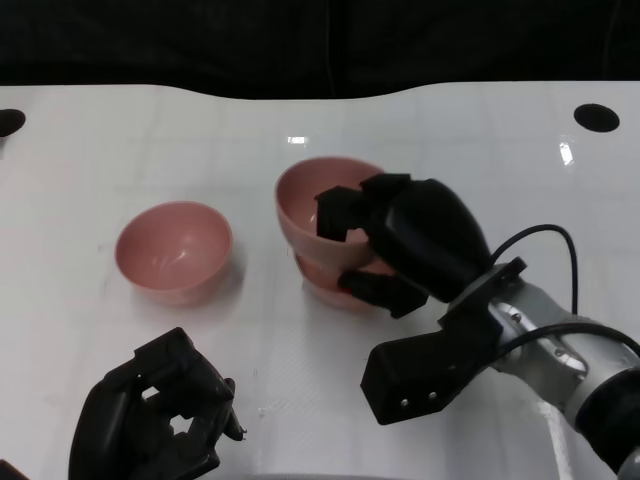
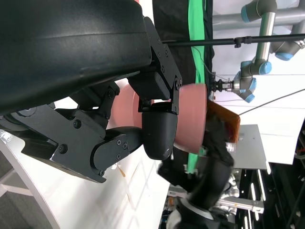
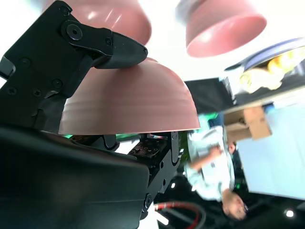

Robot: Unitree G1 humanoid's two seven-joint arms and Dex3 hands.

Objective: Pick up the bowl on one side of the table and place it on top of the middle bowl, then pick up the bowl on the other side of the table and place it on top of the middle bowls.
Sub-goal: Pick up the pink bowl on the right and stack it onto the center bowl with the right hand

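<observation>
glossy white table (image 1: 90, 330) | black backdrop (image 1: 300, 40) | person (image 3: 214, 167) beside

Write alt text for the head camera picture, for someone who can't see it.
The robot's right hand grips a pink bowl by its rim, tilted on top of the middle bowl on a white table. Another pink bowl sits upright to the picture's left, and the left hand rests near the lower left, holding nothing.

My table (image 1: 100, 150): white, glossy. On it sit one pink bowl (image 1: 174, 250) left of centre and the middle bowl (image 1: 335, 280), apart.
</observation>
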